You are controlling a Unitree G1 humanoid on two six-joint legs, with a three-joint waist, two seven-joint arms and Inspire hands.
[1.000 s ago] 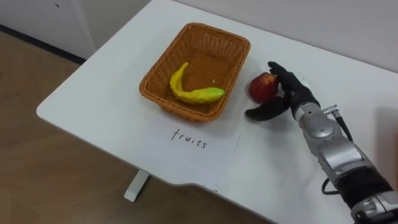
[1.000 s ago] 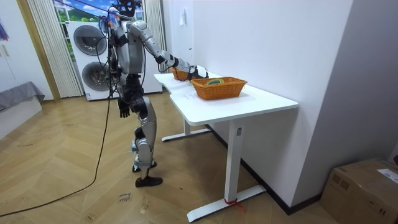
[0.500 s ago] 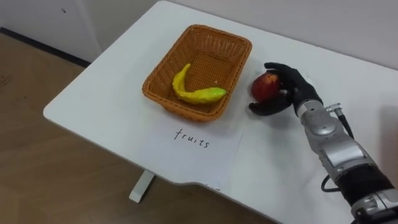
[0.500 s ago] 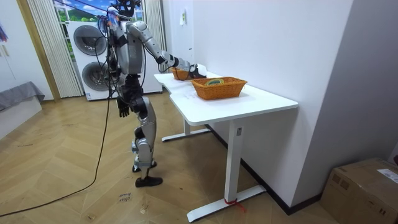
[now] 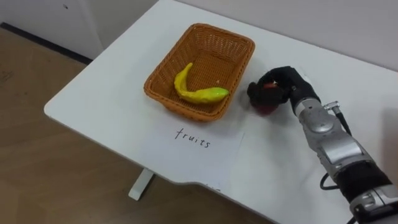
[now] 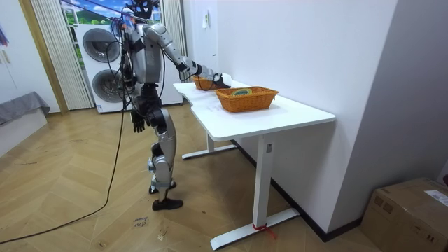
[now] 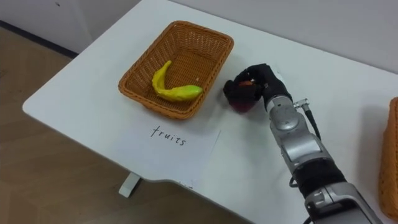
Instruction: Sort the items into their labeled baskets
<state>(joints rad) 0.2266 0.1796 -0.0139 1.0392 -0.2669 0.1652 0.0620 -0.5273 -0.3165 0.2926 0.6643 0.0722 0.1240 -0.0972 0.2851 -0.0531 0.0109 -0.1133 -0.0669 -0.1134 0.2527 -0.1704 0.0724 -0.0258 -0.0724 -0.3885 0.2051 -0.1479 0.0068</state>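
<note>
A red apple (image 5: 266,107) rests on the white table (image 5: 106,93) just right of the woven fruit basket (image 5: 166,59). My right hand (image 5: 283,82) lies over the apple, its dark fingers curled round it so that little red shows. The same grip appears in the right eye view, hand (image 7: 258,78) on apple (image 7: 242,104). Inside the basket lies a yellow-green banana (image 5: 191,91). In the room view my left hand (image 6: 138,124) hangs beside my hip. I stand at the table's end on the room view's left, right arm stretched over it.
A paper sheet marked "fruits" (image 5: 194,142) lies in front of the basket, near the table's front edge. A second woven basket (image 7: 392,155) shows at the far right; in the room view this basket (image 6: 246,98) holds several items. A wall runs behind the table.
My right hand's fingers, spread beside the apple a second ago, have curled round it and now cover most of it. The whole picture has shifted slightly.
</note>
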